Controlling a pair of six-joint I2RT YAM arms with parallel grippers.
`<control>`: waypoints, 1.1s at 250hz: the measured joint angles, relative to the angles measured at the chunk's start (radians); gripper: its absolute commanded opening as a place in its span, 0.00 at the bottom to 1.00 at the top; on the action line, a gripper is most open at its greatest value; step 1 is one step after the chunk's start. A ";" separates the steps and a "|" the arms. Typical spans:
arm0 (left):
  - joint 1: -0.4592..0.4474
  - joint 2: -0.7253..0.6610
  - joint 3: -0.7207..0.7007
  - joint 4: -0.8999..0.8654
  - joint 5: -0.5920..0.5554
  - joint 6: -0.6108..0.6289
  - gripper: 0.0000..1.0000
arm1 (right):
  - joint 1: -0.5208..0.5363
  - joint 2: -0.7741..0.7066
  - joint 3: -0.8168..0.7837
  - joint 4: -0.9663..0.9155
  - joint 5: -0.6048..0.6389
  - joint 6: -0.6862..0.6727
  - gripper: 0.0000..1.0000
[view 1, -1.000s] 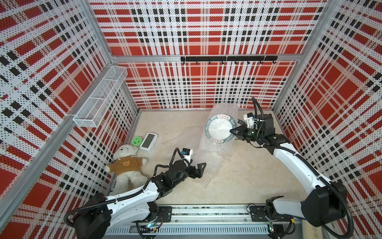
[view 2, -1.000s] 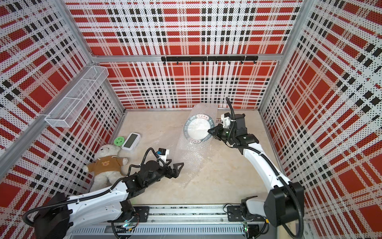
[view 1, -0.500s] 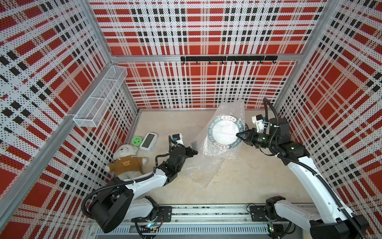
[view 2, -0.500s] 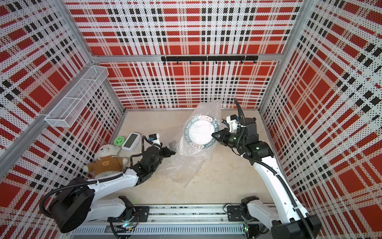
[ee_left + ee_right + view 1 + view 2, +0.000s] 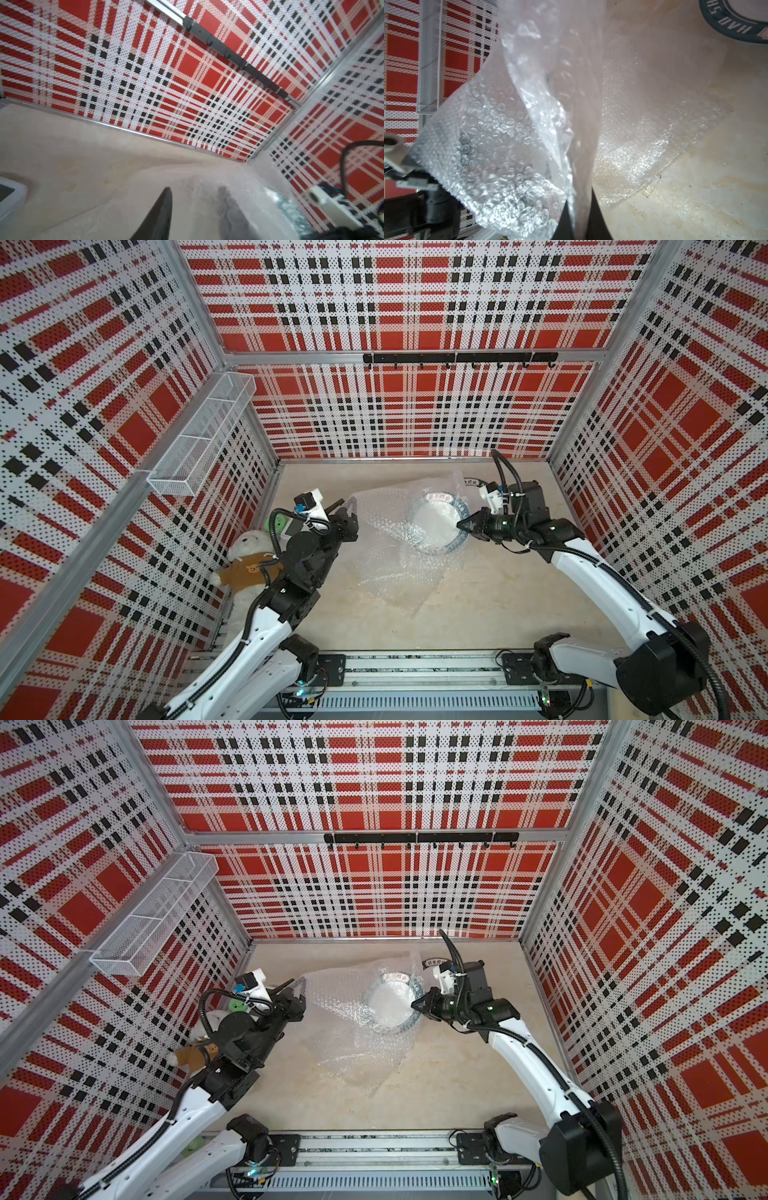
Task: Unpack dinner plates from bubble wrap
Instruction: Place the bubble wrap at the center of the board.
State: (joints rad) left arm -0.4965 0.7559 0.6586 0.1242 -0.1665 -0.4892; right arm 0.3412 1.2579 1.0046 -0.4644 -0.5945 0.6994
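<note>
The beige table [image 5: 498,605] lies mostly bare toward its front and its right side, so we judge that this is the open room for drawing film away. The bubble wrap [image 5: 386,556] hangs as one slack sheet, its lower edge trailing on the table and its upper part draped round the dinner plate [image 5: 436,522]. The plate appears raised and tilted toward the back right. The right tool [image 5: 460,525] is pressed together on the plate's rim with film caught in the pinch, likely to anchor it while the wrap is peeled. The left tool [image 5: 348,508] sits at the sheet's left corner. Its fingers [image 5: 162,214] show a gap with film over one, and we cannot tell whether the corner is pinched. A teddy bear [image 5: 249,560] crowds the left arm. A second plate [image 5: 737,22] lies just behind the right tool, which leaves little room there.
</note>
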 measured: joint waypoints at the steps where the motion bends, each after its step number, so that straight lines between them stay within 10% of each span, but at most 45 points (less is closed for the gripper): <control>1: 0.000 0.000 0.002 -0.003 0.005 0.001 0.16 | 0.000 0.003 -0.002 0.004 0.000 0.000 0.00; 34: -0.009 0.018 0.039 -0.063 0.127 -0.002 0.00 | 0.016 0.114 -0.073 0.154 0.001 0.017 0.00; 132: -0.211 0.175 0.055 -0.127 0.202 0.032 0.00 | 0.085 0.376 -0.272 0.576 0.016 0.122 0.03; 275: -0.268 0.204 0.028 -0.148 0.159 0.046 0.00 | 0.086 0.264 -0.214 0.363 0.195 0.044 0.83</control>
State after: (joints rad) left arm -0.7647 0.9596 0.6865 -0.0238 -0.0074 -0.4431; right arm 0.4274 1.5223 0.7910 -0.1017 -0.3996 0.7437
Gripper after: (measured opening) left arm 0.047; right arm 0.796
